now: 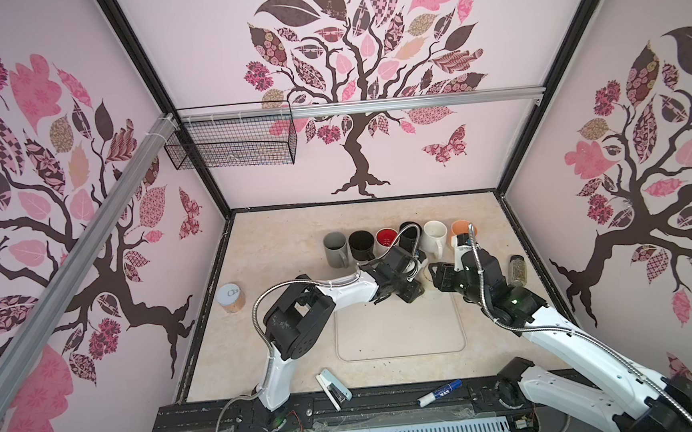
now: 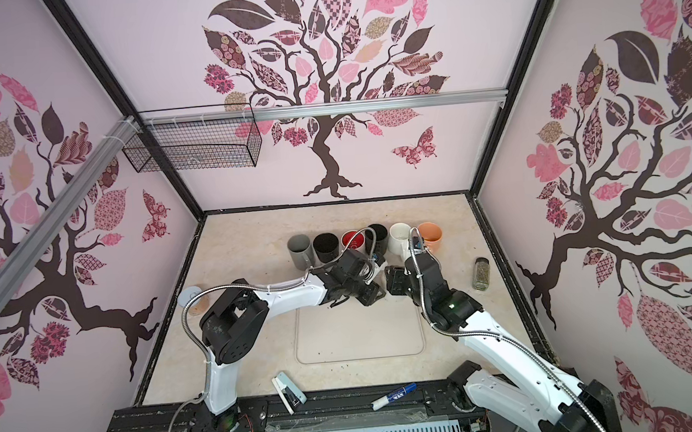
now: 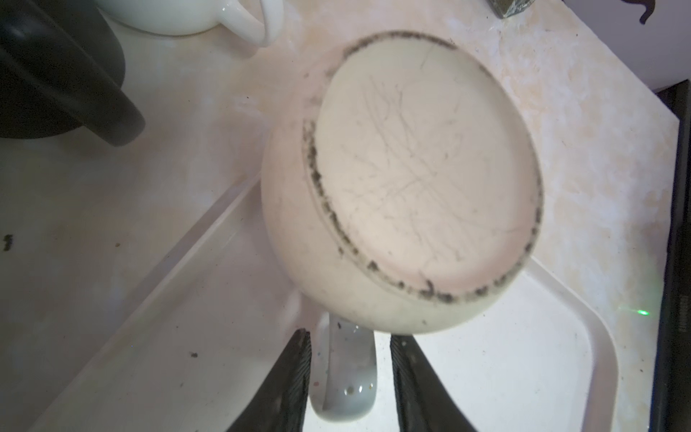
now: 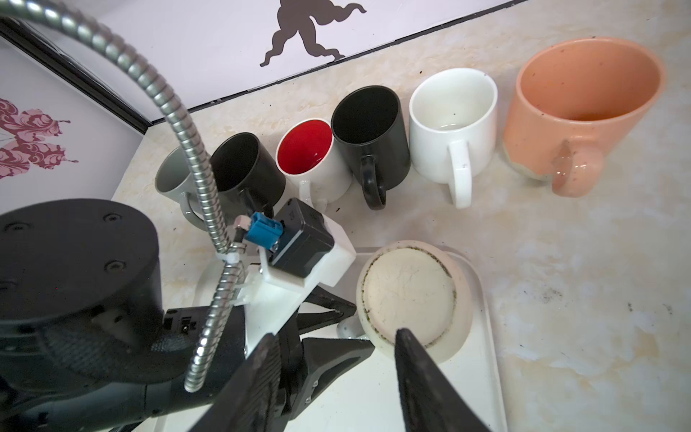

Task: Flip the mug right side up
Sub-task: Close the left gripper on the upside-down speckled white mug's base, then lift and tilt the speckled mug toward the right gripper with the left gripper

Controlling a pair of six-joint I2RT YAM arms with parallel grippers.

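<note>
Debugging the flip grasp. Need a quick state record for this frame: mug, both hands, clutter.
target: cream mug, upside down, base up, on white tray
left hand: fingers either side of the mug's handle, a gap showing on one side, not clamped
right hand: open, close to the mug, nothing held
other mugs: six upright mugs in a row behind the tray
task status: mug not yet flipped

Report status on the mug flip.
Left gripper open, astride the handle. Right gripper open, empty, alongside. Mug upside down on tray. Mug row behind stands apart.
</note>
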